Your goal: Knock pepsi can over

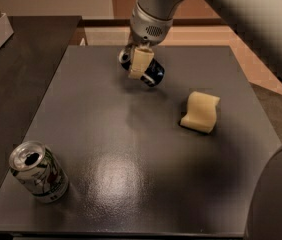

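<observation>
A silver-white can (37, 172) stands at seven o'clock on the dark bench (111, 134). At twelve o'clock the claw (140, 68) sits against the pepsi can (154, 75), which is steeply tilted; I cannot tell whether the claw clasps it. A yellow sponge (201, 112) lies toward three o'clock.

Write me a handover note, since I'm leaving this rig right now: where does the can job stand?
Gripper: at the far side of the table, against the pepsi can; whether it clasps the can cannot be told.
Pepsi can: tilted steeply, top toward far left, base toward the yellow sponge. Whether it lies flat cannot be told.
Done: can is off upright.
Left: probably finish lowering the can to the table, confirm it rests on its side, then withdraw.
Silver can stands at the near left corner.
</observation>
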Robot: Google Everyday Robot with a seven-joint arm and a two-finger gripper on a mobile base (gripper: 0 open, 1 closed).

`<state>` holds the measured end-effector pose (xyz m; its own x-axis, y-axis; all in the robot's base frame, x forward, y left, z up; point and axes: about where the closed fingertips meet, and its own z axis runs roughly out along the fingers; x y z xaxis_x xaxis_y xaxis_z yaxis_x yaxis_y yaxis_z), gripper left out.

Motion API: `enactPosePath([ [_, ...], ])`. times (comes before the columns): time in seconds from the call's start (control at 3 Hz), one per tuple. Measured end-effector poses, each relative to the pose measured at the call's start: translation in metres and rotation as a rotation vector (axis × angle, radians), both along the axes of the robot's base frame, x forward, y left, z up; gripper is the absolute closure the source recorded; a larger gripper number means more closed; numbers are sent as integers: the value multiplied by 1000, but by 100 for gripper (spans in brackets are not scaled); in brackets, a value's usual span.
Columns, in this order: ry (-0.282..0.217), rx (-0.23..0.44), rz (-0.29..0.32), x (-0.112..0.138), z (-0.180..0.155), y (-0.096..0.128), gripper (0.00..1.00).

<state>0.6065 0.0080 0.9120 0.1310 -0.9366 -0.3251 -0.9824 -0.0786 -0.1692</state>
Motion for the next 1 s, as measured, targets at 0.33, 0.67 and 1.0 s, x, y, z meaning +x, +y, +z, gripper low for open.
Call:
enactPosePath([
  [0.33, 6, -75, 39, -4, -10, 3, 59],
  [0.67, 15, -130, 68, -8, -20, 5, 36],
  [1.0, 24, -169, 90, -11, -29, 7, 13],
])
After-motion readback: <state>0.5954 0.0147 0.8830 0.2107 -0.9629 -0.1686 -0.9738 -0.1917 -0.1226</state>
